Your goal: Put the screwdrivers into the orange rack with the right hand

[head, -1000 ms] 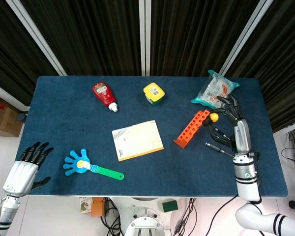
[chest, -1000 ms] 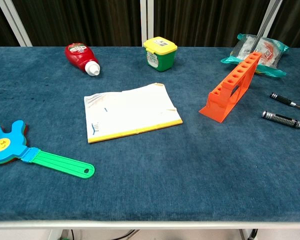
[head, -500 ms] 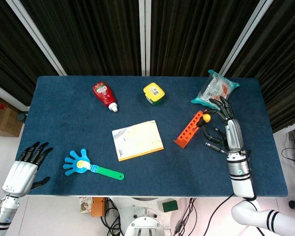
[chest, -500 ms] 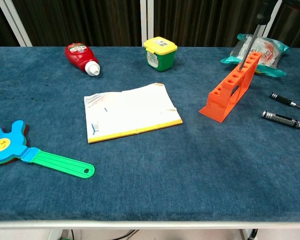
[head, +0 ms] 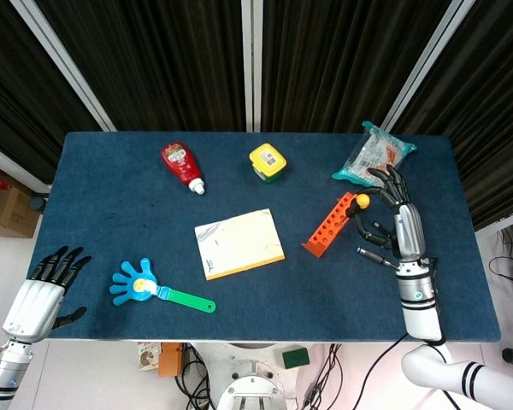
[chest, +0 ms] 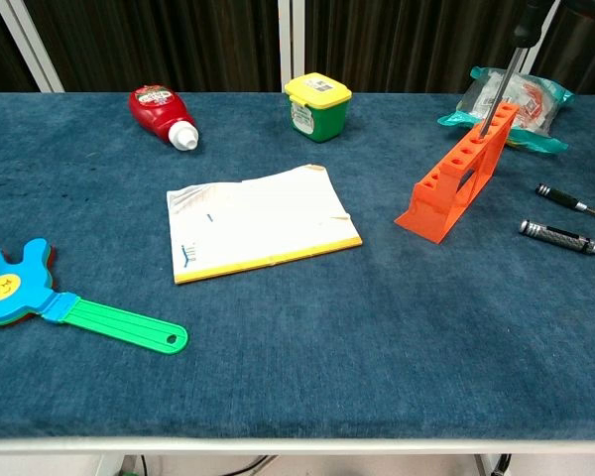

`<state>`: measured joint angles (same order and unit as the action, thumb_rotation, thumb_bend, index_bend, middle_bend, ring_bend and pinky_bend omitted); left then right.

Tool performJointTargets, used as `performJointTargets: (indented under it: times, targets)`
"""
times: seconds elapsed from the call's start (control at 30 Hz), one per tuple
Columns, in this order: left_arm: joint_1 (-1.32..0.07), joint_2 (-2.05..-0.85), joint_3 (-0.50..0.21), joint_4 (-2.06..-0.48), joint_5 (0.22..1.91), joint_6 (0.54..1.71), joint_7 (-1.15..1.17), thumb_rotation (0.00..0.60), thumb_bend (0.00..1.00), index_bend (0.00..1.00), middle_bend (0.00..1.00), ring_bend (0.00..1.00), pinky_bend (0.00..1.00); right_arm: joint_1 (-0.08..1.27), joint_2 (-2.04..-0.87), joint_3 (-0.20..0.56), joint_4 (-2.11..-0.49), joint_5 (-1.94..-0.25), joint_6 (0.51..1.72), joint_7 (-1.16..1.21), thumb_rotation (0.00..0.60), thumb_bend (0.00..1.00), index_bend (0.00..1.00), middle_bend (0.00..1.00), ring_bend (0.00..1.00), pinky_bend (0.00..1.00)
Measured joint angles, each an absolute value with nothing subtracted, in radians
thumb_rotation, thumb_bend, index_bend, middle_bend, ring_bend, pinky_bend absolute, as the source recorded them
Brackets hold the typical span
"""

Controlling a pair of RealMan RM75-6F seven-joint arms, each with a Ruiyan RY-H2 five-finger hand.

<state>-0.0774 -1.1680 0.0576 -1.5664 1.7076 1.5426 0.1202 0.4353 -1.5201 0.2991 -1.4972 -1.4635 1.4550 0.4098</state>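
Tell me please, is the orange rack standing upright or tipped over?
Upright: the orange rack stands on its base with its holes facing up, a screwdriver shaft entering one.

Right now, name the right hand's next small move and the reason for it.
Probably ease straight down: the right hand holds a yellow-capped screwdriver whose shaft meets a far-end hole of the orange rack, seemingly not yet seated. Two more screwdrivers lie on the table right of it.

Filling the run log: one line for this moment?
right hand: holds screwdriver, tip at orange rack | two loose screwdrivers on table | left hand: open, idle
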Motion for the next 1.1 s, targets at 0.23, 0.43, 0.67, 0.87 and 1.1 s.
performJointTargets:
  times: [0.23, 0.43, 0.67, 0.87, 1.1]
  targets:
    - [-0.076, -1.169, 0.057, -1.567, 1.708, 1.546, 0.124, 0.6, 0.06, 0.16, 0.08, 0.03, 0.18, 0.443, -1.525, 0.295, -1.484, -1.463, 1.444, 0.413, 0.6, 0.42, 0.75, 0.14, 0.0, 0.0]
    - [-0.077, -1.168, 0.056, -1.567, 1.707, 1.543, 0.121, 0.6, 0.06, 0.16, 0.08, 0.03, 0.18, 0.449, -1.533, 0.297, -1.477, -1.464, 1.445, 0.424, 0.6, 0.42, 0.75, 0.14, 0.0, 0.0]
    - [-0.077, -1.166, 0.056, -1.567, 1.706, 1.544, 0.117, 0.6, 0.06, 0.16, 0.08, 0.03, 0.18, 0.454, -1.537, 0.296, -1.478, -1.463, 1.443, 0.42, 0.6, 0.42, 0.75, 0.14, 0.0, 0.0]
    - [-0.078, -1.166, 0.056, -1.567, 1.705, 1.543, 0.116, 0.6, 0.06, 0.16, 0.08, 0.03, 0.18, 0.457, -1.539, 0.295, -1.483, -1.464, 1.441, 0.418, 0.6, 0.42, 0.75, 0.14, 0.0, 0.0]
    - [-0.077, -1.166, 0.055, -1.566, 1.705, 1.543, 0.115, 0.6, 0.06, 0.16, 0.08, 0.03, 0.18, 0.454, -1.537, 0.293, -1.482, -1.458, 1.444, 0.415, 0.6, 0.42, 0.75, 0.14, 0.0, 0.0]
